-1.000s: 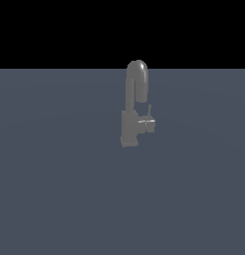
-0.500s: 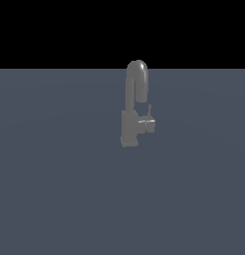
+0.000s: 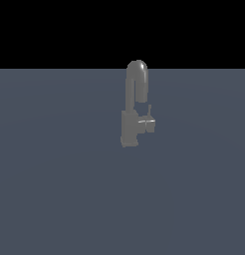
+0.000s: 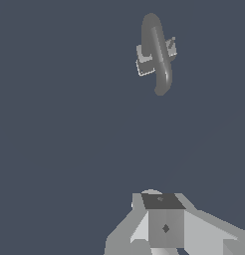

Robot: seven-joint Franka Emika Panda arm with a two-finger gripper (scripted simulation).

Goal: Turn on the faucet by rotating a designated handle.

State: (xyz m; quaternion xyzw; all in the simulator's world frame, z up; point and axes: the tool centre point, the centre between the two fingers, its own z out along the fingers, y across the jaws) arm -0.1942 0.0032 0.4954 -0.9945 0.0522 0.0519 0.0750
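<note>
The grey faucet [image 3: 130,127] stands upright on the dark floor, its arched spout curving toward the exterior view's right. The handle [image 3: 148,122], a small boxy knob with a thin lever blade pointing up, juts from the body on the exterior view's right. The gripper does not show in the exterior view. In the wrist view the faucet [image 4: 155,46] is seen from above, with the handle [image 4: 170,47] beside the spout. My gripper [image 4: 163,215] is well away from the faucet and touches nothing. Its fingers show as one block with no gap, and it holds nothing.
A flat dark blue-grey floor [image 3: 55,189] runs under the faucet, with a black background behind it. No other objects show.
</note>
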